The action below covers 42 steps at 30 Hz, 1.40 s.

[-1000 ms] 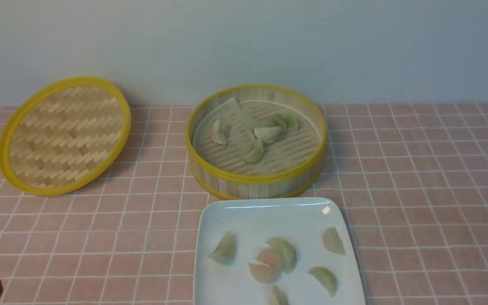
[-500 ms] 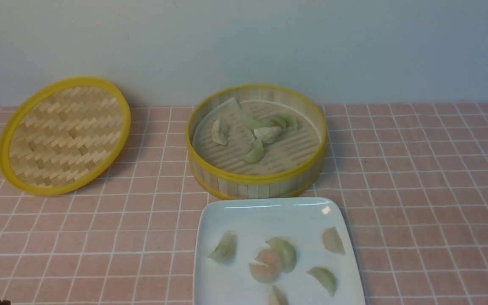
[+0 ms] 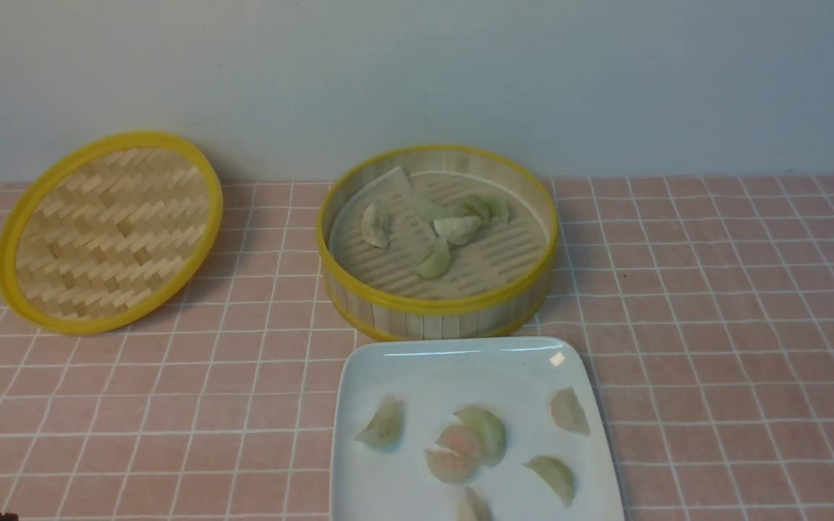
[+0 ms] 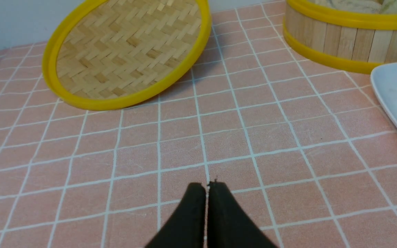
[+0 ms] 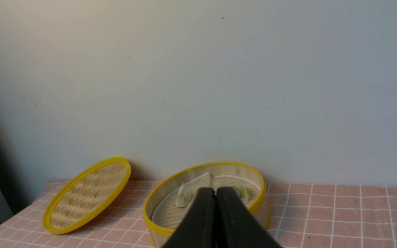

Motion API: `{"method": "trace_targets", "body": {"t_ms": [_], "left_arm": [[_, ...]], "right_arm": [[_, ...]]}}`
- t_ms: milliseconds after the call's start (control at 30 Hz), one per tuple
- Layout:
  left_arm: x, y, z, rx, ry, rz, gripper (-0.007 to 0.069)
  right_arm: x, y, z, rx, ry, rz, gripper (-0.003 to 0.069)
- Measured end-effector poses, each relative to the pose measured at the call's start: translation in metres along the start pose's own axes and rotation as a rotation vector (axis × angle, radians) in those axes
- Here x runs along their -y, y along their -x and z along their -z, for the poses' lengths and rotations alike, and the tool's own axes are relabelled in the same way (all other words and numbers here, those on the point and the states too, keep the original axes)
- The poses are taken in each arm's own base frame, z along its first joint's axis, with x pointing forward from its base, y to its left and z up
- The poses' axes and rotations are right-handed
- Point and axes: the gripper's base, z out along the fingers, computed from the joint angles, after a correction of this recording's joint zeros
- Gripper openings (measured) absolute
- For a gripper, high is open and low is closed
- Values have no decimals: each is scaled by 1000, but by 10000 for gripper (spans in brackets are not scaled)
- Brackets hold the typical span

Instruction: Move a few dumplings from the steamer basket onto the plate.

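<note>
Front view: steamer basket (image 3: 437,304) is sitting on the pink tiled tabletop (image 3: 714,325) near the back wall (image 3: 417,72), open at the top.
Basket contents: a handful of pale green dumplings (image 3: 435,262) are lying on the slatted floor, bunched toward the middle and back; one is lying apart at the left side.
Plate (image 3: 453,362): white, square, is lying just in front of the basket, its far edge nearly touching the basket wall.
Plate contents: seven more dumplings (image 3: 386,424) are resting here, mostly green, two pinkish in the middle next to a green one.
Lid (image 3: 109,231): woven, yellow-rimmed, is leaning tilted against the wall, well left of the basket.
Left gripper (image 4: 207,186): fingers are pressing together, holding nothing, hovering over bare tiles in front of the lid, left of the plate.
Right gripper (image 5: 215,191): fingers are meeting tip to tip, empty, raised high and pointing toward the basket.
</note>
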Motion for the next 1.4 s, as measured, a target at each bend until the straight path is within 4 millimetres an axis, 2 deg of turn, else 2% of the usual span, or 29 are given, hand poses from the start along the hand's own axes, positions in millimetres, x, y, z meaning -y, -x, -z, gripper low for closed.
{"method": "trace_targets", "body": {"t_ms": [167, 433, 633, 700, 833, 900, 1067, 1167, 1400], "left_arm": [[0, 0, 0, -2, 0, 0, -6], [0, 0, 0, -3, 0, 0, -6], [0, 0, 0, -4, 0, 0, -6], [0, 0, 0, -4, 0, 0, -6], [0, 0, 0, -4, 0, 0, -6], [0, 0, 0, -5, 0, 0, -6], [0, 0, 0, -6, 0, 0, -6], [0, 0, 0, -6, 0, 0, -6], [0, 0, 0, -7, 0, 0, -6]], "right_arm": [[-2, -1, 0, -9, 17, 24, -15], [-15, 2, 1, 32, 164, 108, -15], [-14, -2, -2, 52, 111, 152, -15], [-12, -11, -7, 41, 25, 164, -15], [4, -48, -22, -42, -225, 185, -15], [21, -83, -30, -135, -355, 182, -15], [45, -143, -35, -277, -476, 133, -15], [45, -142, -38, -208, -464, 110, -15], [45, -141, -38, -194, -462, 108, -15]]}}
